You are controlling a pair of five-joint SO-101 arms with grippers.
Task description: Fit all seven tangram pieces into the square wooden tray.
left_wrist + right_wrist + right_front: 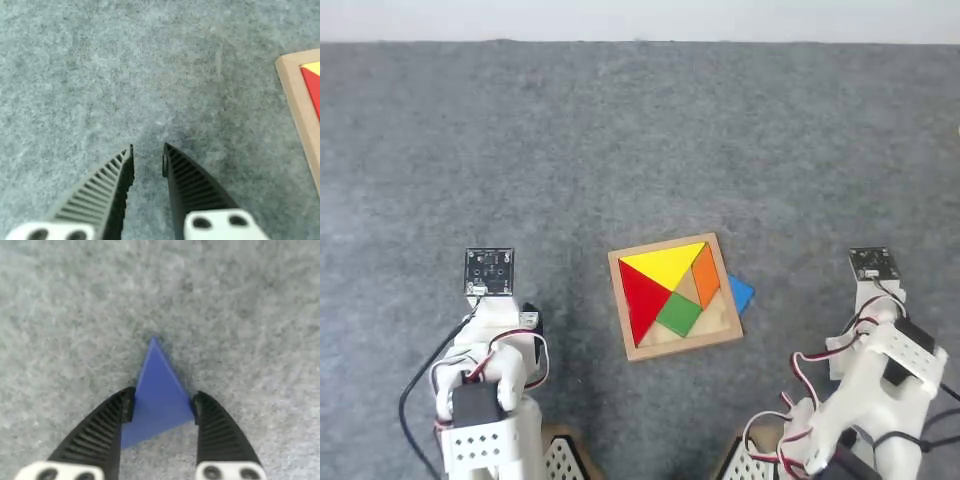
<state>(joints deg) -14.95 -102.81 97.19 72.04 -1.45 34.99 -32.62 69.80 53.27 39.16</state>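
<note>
Resting at the middle of the grey carpet (pixel 620 130), the square wooden tray (pixel 618 300) sat slightly turned, with four pieces lying flat inside it. A large yellow wooden triangle (pixel 665 265) filled the tray's far side. A large red wooden triangle (pixel 642 295) ran along the tray's edge toward the left arm (pixel 490 340). A small green wooden square (pixel 678 314) lay near the tray's centre, touching the red triangle. An orange wooden parallelogram (pixel 706 275) stood against the tray's edge toward the right arm (pixel 875 350). Bare wood showed in the tray's near part.

A bright blue wooden piece (pixel 741 293) lay on the carpet outside the tray, touching its rim on the right arm's side.

The arms were reached out on either side of the tray, well apart from it. The left gripper (pixel 148 147) hung over bare carpet with its two ribbed black fingers a narrow gap apart and nothing between them; a corner of the tray showed off to one side of it.

The right gripper (pixel 162 394) had its fingers pressed against opposite edges of a blue wooden triangle (pixel 155 370), whose point stuck out beyond the fingertips over the carpet. This triangle was not the blue piece beside the tray.
</note>
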